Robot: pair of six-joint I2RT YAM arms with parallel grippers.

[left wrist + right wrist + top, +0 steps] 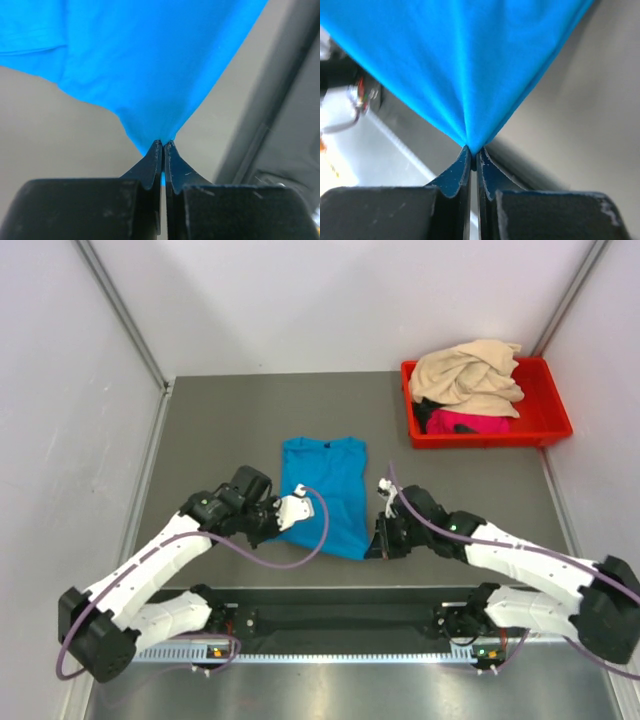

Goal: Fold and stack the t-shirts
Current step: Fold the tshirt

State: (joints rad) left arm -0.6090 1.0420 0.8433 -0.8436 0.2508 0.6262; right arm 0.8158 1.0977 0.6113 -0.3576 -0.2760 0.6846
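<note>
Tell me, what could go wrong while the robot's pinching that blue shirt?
The left gripper and right gripper each hold only a tiny fingertip pinch of the bright turquoise-blue cloth t-shirt, so it might slip free. The left arm's purple cable loops over the shirt and could rumple it.

Table (pixel 220 430): dark grey, matte. Directly on it: turquoise t-shirt (pixel 322 495), frame centre, near hem apparently lifted off the surface; red bin (pixel 480 439), upper right, by the back edge.
</note>
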